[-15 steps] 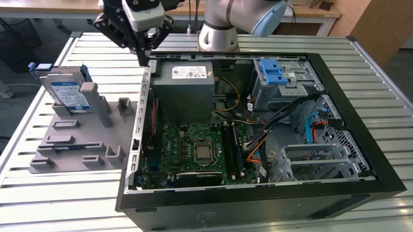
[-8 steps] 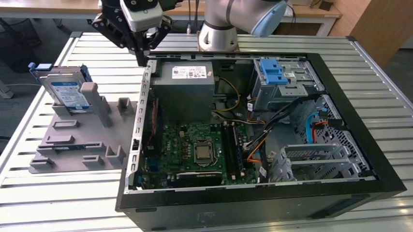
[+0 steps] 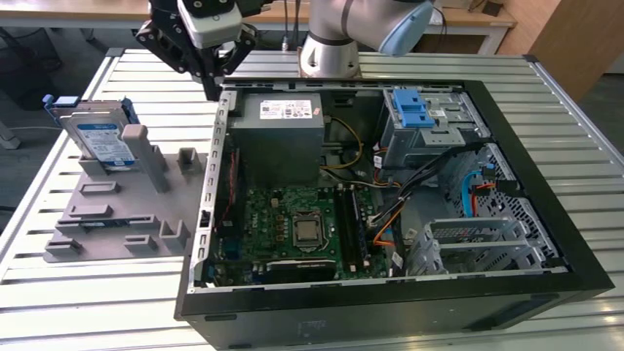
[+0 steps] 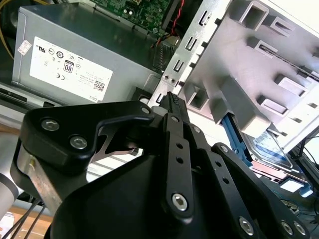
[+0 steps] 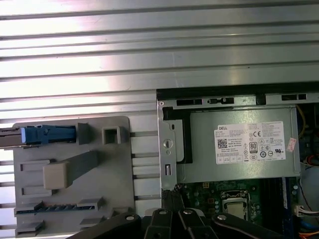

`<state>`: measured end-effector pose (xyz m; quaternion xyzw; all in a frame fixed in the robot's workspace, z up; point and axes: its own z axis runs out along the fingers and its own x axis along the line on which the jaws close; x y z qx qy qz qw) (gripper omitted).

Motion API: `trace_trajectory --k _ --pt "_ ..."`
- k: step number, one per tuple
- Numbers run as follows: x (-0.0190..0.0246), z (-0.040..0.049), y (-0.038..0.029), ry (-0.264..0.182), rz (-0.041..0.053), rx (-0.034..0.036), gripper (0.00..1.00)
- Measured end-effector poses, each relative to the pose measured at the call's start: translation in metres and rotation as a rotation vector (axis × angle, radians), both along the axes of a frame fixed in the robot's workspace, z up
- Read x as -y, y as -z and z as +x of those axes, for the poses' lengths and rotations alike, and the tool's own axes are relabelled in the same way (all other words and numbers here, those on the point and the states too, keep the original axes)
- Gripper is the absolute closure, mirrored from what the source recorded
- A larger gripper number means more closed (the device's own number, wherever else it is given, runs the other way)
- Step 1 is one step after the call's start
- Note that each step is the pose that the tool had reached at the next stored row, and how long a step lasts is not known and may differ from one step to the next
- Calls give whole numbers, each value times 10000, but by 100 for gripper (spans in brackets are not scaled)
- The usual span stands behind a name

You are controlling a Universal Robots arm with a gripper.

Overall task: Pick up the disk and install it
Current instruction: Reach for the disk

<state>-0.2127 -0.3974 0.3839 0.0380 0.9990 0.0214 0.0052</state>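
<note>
The disk (image 3: 101, 139) is a silver drive with a blue-and-white label in a blue bracket. It stands upright in a slot of the grey holder (image 3: 107, 219) on the exterior view's left. My gripper (image 3: 212, 92) hangs above the back left corner of the open computer case (image 3: 546, 219), to the right of the disk and apart from it. Its fingers are shut with nothing between them. In the first wrist view the disk (image 5: 47, 134) appears edge-on, away from the gripper (image 5: 173, 197). In the second wrist view the gripper (image 4: 172, 99) points at the case's wall and the disk (image 4: 271, 149) shows partly behind the holder.
Inside the case are a grey power supply (image 3: 283, 131), the motherboard (image 3: 302, 227) and a grey drive bay (image 3: 443, 128) topped by a blue latch piece (image 3: 413, 110). Everything rests on a slatted metal table (image 3: 88, 292). The arm's base (image 3: 329, 51) stands behind the case.
</note>
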Motion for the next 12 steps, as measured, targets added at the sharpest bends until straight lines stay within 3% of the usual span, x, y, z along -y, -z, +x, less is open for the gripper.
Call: trace_trajectory --k 12 --pt "0 -35 2 0 0 0 89"
